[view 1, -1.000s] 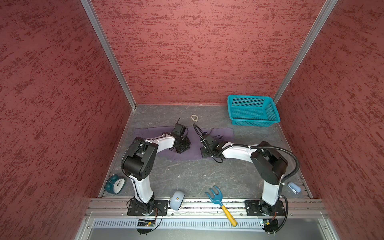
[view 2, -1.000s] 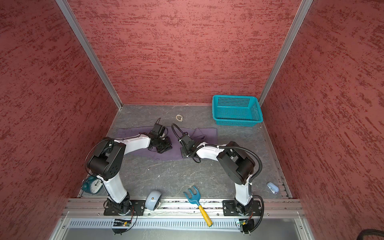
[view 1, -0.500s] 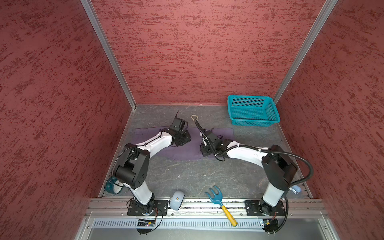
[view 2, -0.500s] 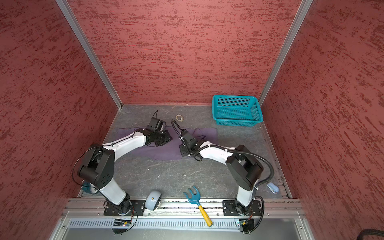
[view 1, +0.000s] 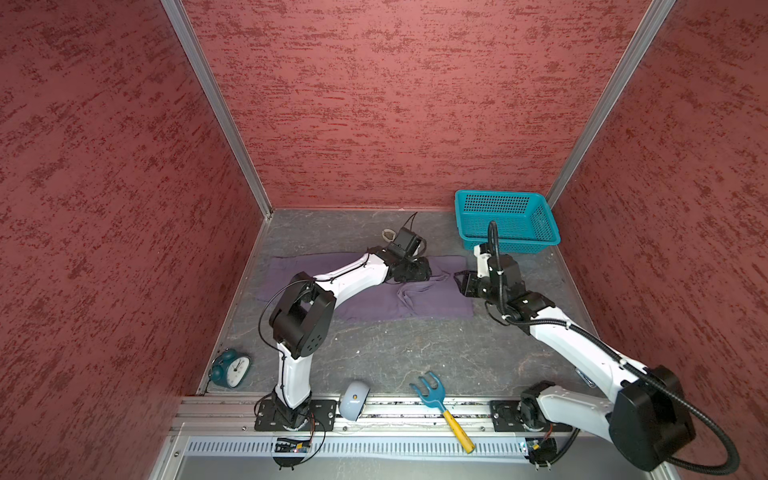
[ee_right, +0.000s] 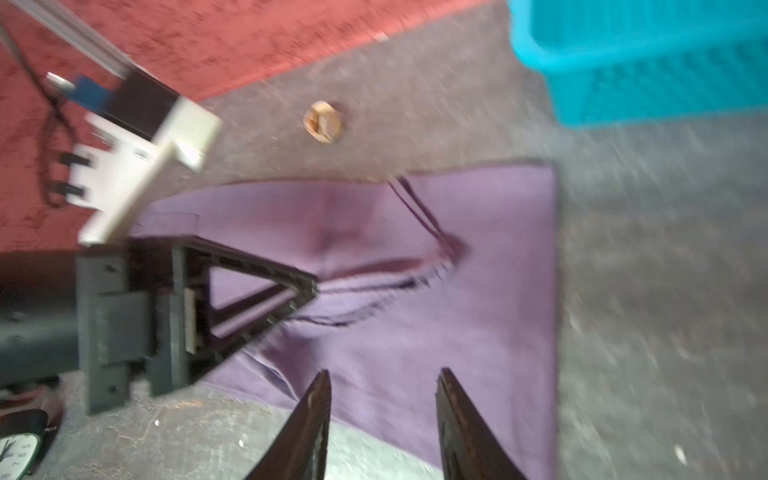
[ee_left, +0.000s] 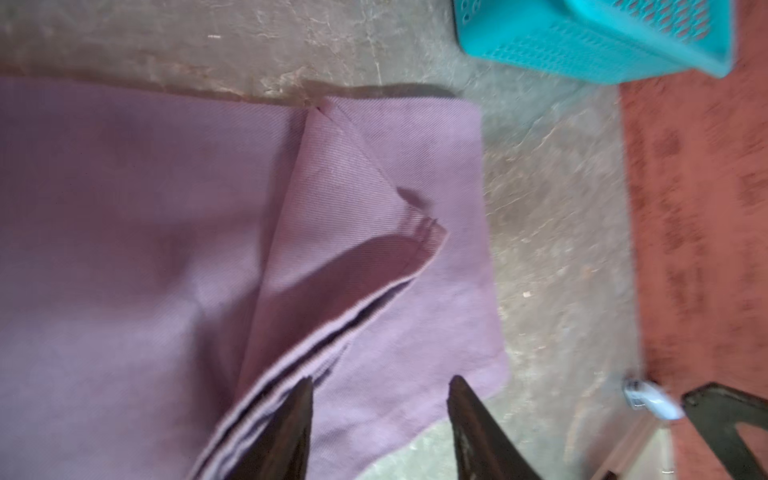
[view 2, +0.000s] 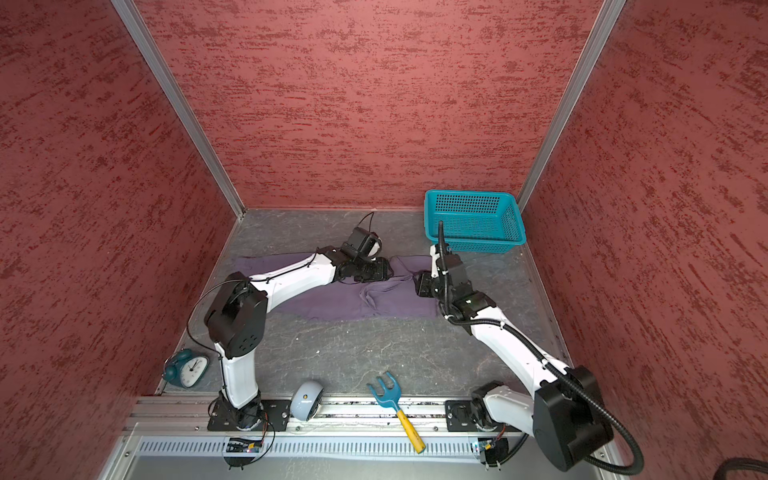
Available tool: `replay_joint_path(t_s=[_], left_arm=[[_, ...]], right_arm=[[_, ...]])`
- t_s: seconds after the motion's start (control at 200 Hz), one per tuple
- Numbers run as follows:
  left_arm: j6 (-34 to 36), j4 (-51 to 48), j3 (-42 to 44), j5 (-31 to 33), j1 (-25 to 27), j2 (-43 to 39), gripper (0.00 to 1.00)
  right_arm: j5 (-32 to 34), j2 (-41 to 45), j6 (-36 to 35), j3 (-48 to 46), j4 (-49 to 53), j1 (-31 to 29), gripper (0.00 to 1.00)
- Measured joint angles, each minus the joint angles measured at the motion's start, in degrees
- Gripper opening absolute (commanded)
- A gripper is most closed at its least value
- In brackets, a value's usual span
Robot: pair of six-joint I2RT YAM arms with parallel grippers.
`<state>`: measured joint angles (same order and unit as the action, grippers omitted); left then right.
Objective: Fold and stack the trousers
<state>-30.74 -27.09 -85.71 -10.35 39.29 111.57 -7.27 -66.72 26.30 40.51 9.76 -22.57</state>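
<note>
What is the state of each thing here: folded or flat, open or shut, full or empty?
trousers: spread on the table, one flap turned over, not stacked.
left gripper: jaws open, over the trousers, holding nothing.
right gripper: jaws open, over the trousers' edge, holding nothing.
basket: upright, empty.
rake: lying across the front rail.
clock: resting at the table's near left corner, dial showing.

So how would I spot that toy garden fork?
Look along the grey metal rail at the scene's near edge. About midway along it lies the small blue plastic fork with a yellow handle, just right of a pale grey dome. It alone has prongs.
</note>
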Motion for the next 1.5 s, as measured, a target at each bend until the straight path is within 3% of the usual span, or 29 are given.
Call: replay_joint_path(t_s=[0.451, 1.047, 1.082, 1.343, 1.503], left_arm=[[15.23, -11.06, -12.48, 14.99, 6.84, 9.05, 0.65], [20.61, -14.36, -12.55, 15.69, 6.25, 13.05, 0.61], [20.59, -14.38, -12.55, 15.32, 6.25, 13.07, 0.59], [18.36, -14.51, -13.60, 14.91, 5.66, 15.58, 0.03], [15.02, -12.59, -9.81, 11.50, 2.80, 13.05, 0.00]], right_arm=[[-8.48, -0.28, 5.03, -4.35, -1.31, 6.75, 0.47], [-10.58, -4.90, 8.02, -4.35, -2.60, 9.62, 0.48], [-10.58, -5.09, 8.26, -4.35, -2.78, 9.66, 0.48], [-10.49, -5.09, 9.46, -4.98, -3.72, 9.94, 0.49], [-9.31, -4.94, 9.35, -5.03, -3.02, 10.32, 0.50]])
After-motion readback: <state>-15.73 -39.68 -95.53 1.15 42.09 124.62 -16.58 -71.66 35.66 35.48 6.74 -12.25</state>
